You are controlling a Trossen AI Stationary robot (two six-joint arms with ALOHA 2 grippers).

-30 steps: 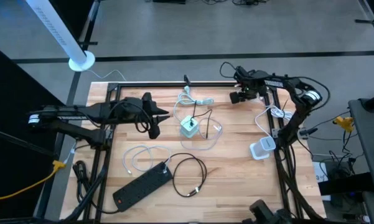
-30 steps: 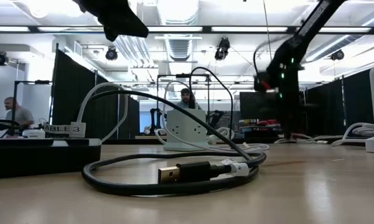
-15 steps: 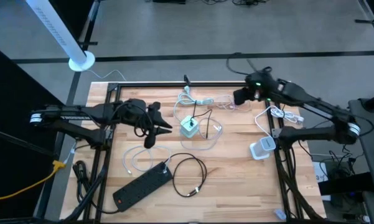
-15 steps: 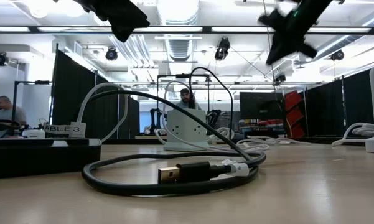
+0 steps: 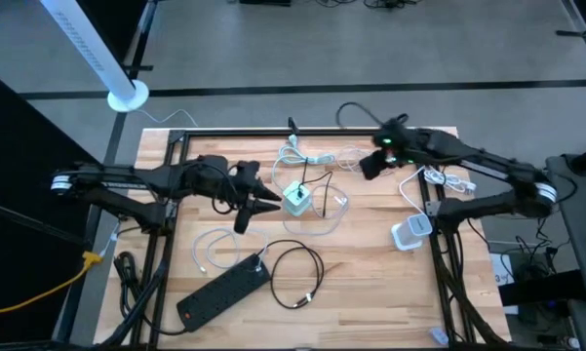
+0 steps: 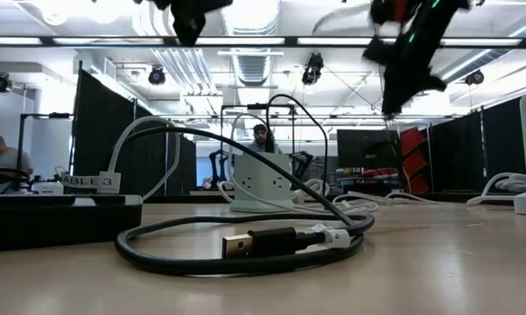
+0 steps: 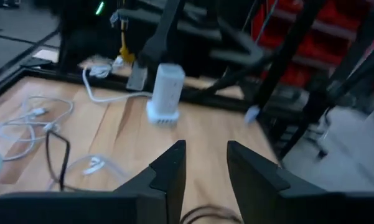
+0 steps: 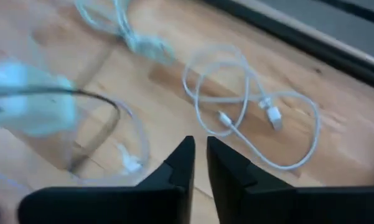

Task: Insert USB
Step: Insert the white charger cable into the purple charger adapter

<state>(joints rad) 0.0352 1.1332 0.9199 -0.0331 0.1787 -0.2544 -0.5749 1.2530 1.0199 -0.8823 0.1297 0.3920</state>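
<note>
The USB plug [image 6: 239,245] lies on the wooden table [image 5: 371,263] at the end of a coiled black cable [image 5: 302,275], close to the low camera, its gold metal end bare and touching nothing. From above, that coil sits at about 6 o'clock from the pale green charger block [image 5: 295,199] at the table's middle, just beside the black power strip [image 5: 224,290].

The left gripper [image 5: 269,200] hangs above the table at roughly 9 o'clock from the charger block, near it but not touching. Its fingers [image 7: 172,168] stand a little apart with nothing between them. The black coil lies at about 5 o'clock from this gripper, well apart from it.

The right gripper [image 5: 364,166] hovers at about 2 o'clock from the charger block, over the far part of the table. Its fingers [image 8: 182,163] are nearly together, only a narrow gap showing, and they pinch nothing. Beneath it lies a loose white cable [image 8: 255,121]. The USB plug is at about 7 o'clock from this gripper, well apart.

A white adapter [image 5: 410,232] stands near the table's right edge.
</note>
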